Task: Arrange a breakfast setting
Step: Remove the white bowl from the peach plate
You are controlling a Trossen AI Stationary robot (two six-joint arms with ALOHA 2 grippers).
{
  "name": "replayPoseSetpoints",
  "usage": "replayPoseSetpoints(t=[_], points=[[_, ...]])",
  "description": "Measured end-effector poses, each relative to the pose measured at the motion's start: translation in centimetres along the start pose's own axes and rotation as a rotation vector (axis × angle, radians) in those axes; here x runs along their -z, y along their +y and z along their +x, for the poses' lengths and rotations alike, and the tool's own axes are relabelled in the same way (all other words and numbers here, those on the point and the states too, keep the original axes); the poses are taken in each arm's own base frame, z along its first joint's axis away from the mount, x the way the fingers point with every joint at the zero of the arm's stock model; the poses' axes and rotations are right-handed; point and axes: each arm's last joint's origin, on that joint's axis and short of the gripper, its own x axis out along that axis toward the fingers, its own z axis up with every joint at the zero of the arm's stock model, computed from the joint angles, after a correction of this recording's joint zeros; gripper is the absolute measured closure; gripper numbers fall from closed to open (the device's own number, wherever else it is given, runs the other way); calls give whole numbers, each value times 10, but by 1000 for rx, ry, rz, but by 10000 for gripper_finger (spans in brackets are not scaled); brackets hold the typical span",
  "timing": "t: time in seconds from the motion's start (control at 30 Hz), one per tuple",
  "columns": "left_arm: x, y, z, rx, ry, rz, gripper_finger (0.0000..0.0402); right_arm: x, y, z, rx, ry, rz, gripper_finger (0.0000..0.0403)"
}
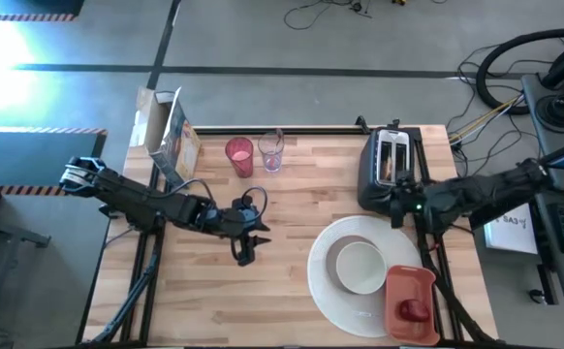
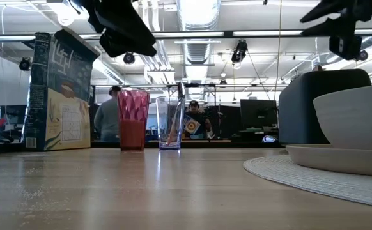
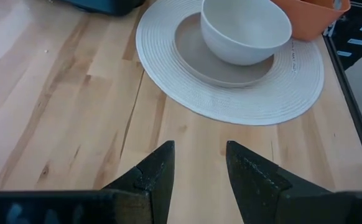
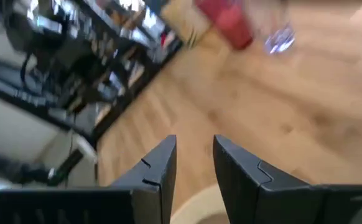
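Both grippers hang slightly parted and empty, left gripper (image 1: 244, 254) at nine o'clock from the small white bowl (image 1: 360, 267), right gripper (image 1: 395, 215) at one o'clock.

Bare wood between tumbler (image 1: 239, 155) and plate (image 1: 327, 283).

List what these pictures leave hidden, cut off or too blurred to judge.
- Toaster slots: in the high view the right arm covers part of it; whether toast sits inside cannot be told.
- Bowl contents: the low view looks level at its wall, and its right side is cut off by the edge.
- Red fruit in the orange tray: too small to name.
- Pink tumbler and clear glass: blurred in the right wrist view.
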Motion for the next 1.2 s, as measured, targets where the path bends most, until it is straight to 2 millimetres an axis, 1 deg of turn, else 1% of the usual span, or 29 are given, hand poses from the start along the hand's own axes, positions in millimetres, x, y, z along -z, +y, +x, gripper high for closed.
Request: replayPoseSetpoints(t=[0.1,0.17,0.27,0.37,0.5,0.57,0.67,0.77,0.9,1.03,1.2], points=[[0,0,0,-1,-2,-1,274,-2,16,13,-18,103,-16,307],[-1,0,-1,0,-3,-4,274,-3,24,20,2,179,-36,307],[-1,0,-1,0,-5,-14,274,-2,31,30,107,314,-83,307],[-1,1,-1,1,-3,-22,274,4,33,37,255,473,-169,307],[0,1,-2,0,0,-28,274,12,42,46,345,633,-283,307],[-1,1,-2,1,0,-30,274,16,52,53,334,671,-331,307],[-1,1,-2,2,-1,-37,274,19,65,57,284,725,-408,307],[-1,1,-2,2,-3,-38,274,28,74,66,262,773,-496,307],[-1,1,-2,4,-6,-39,274,37,79,75,264,847,-637,307],[-1,0,-2,4,-7,-39,274,46,77,87,306,950,-761,307],[-1,0,-2,4,-6,-38,274,53,78,100,297,1022,-886,307]])
